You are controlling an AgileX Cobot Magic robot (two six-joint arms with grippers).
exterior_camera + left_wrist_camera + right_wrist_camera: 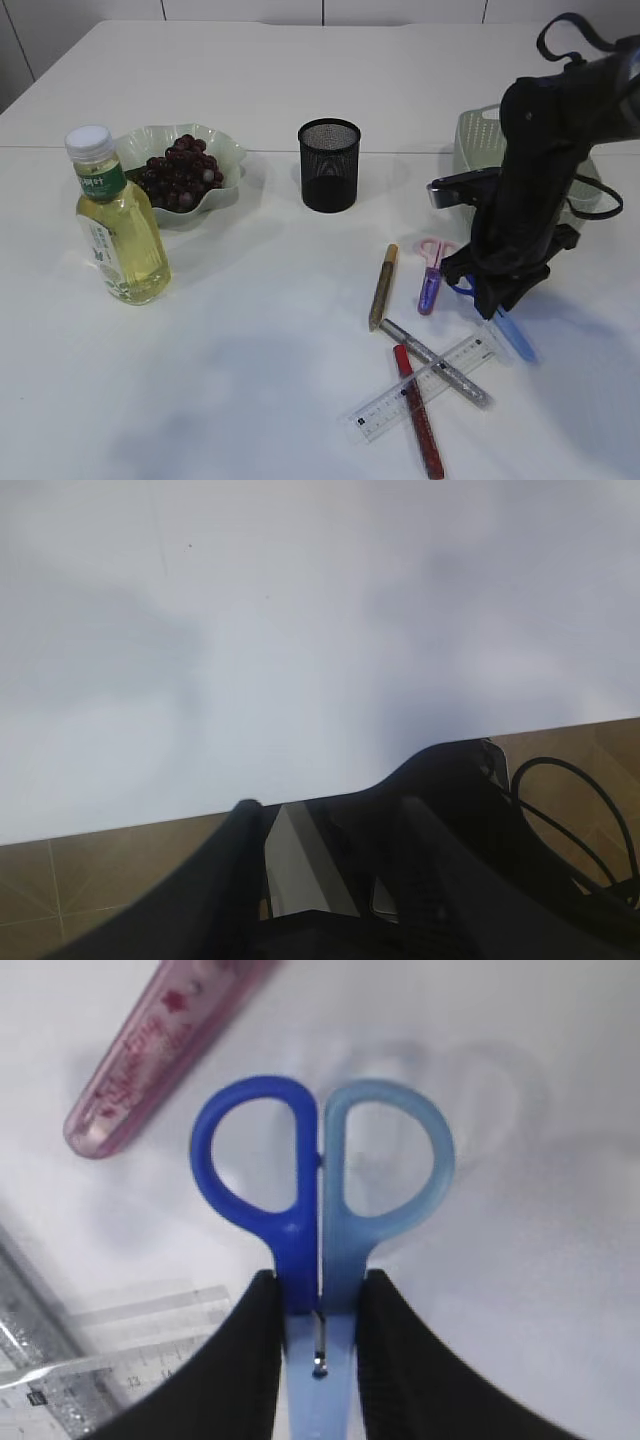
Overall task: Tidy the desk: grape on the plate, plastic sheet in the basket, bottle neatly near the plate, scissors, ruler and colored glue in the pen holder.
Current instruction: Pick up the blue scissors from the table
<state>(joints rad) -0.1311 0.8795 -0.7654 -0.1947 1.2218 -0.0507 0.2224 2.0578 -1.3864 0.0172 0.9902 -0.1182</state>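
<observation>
Right gripper point(318, 1310) clamped on blue scissors point(320, 1175), just below the handle loops.
Scissors' long axis runs straight out between the fingers, loops ahead, two-tone blue, blades shut. Pen holder point(329, 165) sits well off to the gripper's far left; right arm is the nearer. Left gripper's state: half open.

The blue scissors point(320, 1190), one loop dark and one pale, are clamped at the neck between the right hand's point(318, 1345) fingers point(245, 1360), blades closed. Just left of the hand lie pink capped scissors point(431, 275) and a gold glue pen point(383, 287); below it a clear ruler point(425, 387) crosses silver point(435, 362) and red point(418, 410) glue pens.
</observation>
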